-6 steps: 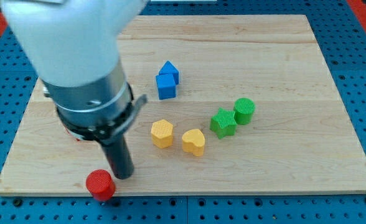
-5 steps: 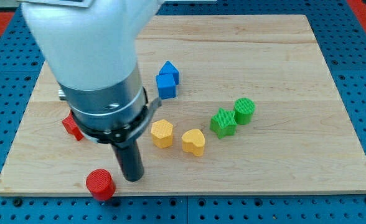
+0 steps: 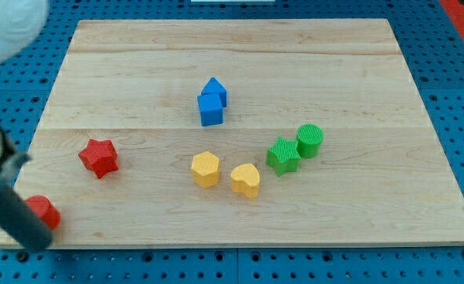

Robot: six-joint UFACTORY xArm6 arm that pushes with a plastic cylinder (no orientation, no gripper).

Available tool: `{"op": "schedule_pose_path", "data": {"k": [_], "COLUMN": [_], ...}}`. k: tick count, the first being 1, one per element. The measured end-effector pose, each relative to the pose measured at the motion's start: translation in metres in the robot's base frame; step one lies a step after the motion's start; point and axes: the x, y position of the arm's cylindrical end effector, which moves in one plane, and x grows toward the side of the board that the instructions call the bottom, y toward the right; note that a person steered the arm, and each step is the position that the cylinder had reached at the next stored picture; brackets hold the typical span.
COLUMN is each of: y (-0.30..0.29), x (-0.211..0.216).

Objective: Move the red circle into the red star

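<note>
At the view's bottom left corner of the pale wooden board (image 3: 311, 47), my tip (image 3: 33, 243) touches the red circle block (image 3: 44, 211), partly hiding it. Up and right, apart, lies the red star block (image 3: 99, 157); the arm carries no pincer.

Two blue blocks (image 3: 211, 102), two yellow blocks (image 3: 225, 173) and two green blocks (image 3: 295, 147) sit on the wooden board (image 3: 358, 71).

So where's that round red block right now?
The red circle sits in the board's bottom-left corner in the camera view, partly hidden behind the dark rod, below-left of the red star.
</note>
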Motion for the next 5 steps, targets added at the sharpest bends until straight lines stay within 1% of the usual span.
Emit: {"op": "schedule_pose_path", "data": {"k": [1, 2, 3, 4, 5], "y": [-0.027, -0.005, 0.009, 0.011, 0.017], "x": [-0.015, -0.028, -0.05, -0.079, -0.067]}}
